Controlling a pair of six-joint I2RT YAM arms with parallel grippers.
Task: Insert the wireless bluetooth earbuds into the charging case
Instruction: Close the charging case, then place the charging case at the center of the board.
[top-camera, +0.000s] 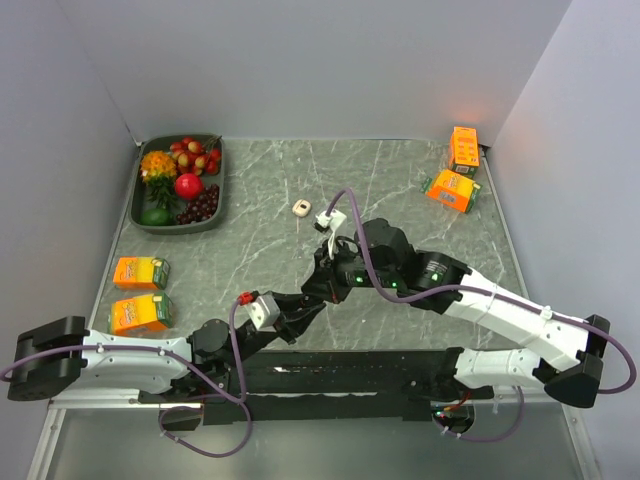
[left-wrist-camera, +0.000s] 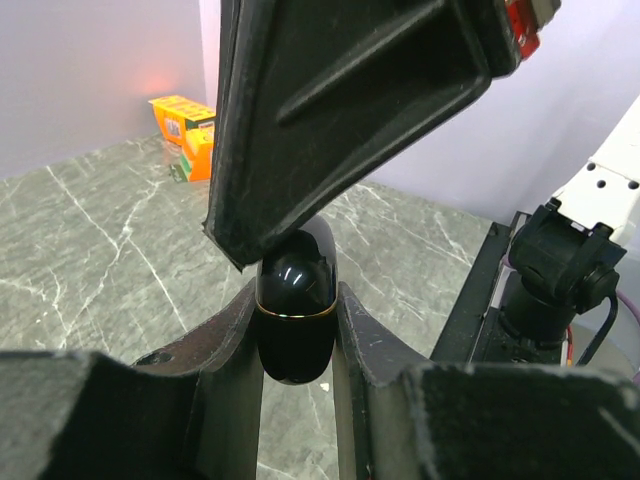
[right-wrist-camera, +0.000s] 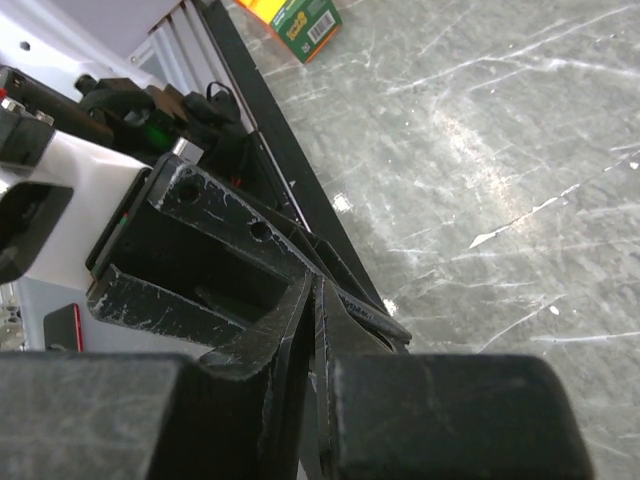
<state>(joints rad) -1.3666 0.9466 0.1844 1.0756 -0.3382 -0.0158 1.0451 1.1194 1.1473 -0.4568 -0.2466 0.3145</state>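
Note:
My left gripper (left-wrist-camera: 296, 335) is shut on the charging case (left-wrist-camera: 295, 300), a glossy black rounded shell with a thin gold seam, held upright between the two fingers. In the top view the left gripper (top-camera: 303, 310) meets my right gripper (top-camera: 324, 280) above the table's near middle. A right finger (left-wrist-camera: 340, 110) hangs directly over the case and touches its top. In the right wrist view the right gripper (right-wrist-camera: 318, 290) has its fingers pressed together, tips against the left gripper's body. No earbud shows in any view; whether one sits between the right fingers is hidden.
A dark tray (top-camera: 215, 215) of fruit stands at the back left. Two orange cartons (top-camera: 140, 272) lie at the left edge and two more (top-camera: 452, 190) at the back right. A small beige object (top-camera: 301, 208) lies on the marble beyond the grippers.

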